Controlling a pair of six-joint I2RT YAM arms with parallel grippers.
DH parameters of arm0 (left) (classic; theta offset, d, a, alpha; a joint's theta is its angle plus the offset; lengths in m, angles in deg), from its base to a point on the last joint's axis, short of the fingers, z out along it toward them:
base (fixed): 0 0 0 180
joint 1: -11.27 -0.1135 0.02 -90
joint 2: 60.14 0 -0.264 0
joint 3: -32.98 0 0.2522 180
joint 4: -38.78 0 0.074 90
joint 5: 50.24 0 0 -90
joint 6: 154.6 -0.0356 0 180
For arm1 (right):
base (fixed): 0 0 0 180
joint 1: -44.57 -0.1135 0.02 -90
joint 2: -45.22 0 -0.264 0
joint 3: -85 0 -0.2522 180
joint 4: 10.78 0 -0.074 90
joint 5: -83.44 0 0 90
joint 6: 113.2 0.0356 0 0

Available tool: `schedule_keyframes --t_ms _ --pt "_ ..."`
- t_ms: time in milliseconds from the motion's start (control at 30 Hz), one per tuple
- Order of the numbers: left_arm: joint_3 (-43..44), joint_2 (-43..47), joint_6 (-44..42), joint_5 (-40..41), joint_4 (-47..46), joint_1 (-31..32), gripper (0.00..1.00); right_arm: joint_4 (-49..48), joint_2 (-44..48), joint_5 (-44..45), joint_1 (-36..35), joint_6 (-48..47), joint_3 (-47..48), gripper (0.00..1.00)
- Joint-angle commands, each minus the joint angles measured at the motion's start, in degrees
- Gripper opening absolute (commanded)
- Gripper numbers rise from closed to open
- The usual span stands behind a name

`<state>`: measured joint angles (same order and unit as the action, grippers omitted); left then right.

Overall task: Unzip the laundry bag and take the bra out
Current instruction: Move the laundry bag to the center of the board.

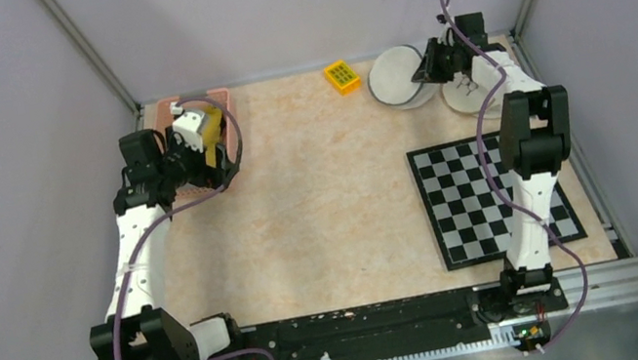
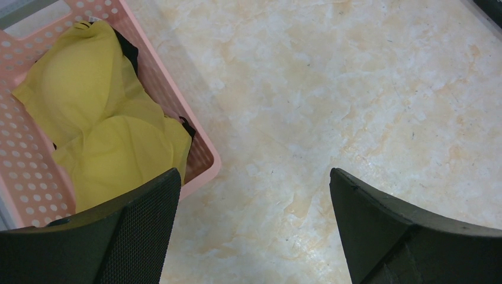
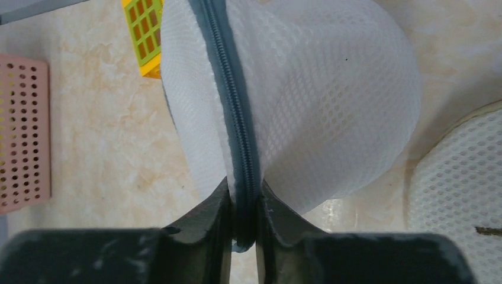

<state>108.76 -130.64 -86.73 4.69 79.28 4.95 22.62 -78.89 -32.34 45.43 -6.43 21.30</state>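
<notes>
The yellow bra lies in the pink perforated basket at the table's far left; it also shows in the top view. My left gripper is open and empty, hovering over bare table just right of the basket's corner. The white mesh laundry bag is at the back right. My right gripper is shut on the bag's grey zipper seam and holds the bag up on edge.
A second white mesh piece lies beside the bag. A yellow gridded block sits at the back centre. A black-and-white checkerboard mat covers the right side. Walls enclose the table on three sides.
</notes>
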Motion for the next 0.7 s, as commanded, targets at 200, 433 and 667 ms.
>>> schedule_keyframes --t_ms 200,433,667 --pt "1.4 -0.2 1.7 -0.3 -1.8 1.9 0.99 -9.3 8.7 -17.0 -0.5 10.0 -7.5 0.00" --pt "1.9 -0.8 3.0 -1.7 -1.5 2.1 0.99 -8.5 9.4 -25.8 -3.3 12.5 -12.9 0.00" --pt "1.9 -0.9 3.3 -1.8 -1.5 2.5 0.99 -6.7 11.2 -31.0 -8.6 9.3 -19.5 0.00"
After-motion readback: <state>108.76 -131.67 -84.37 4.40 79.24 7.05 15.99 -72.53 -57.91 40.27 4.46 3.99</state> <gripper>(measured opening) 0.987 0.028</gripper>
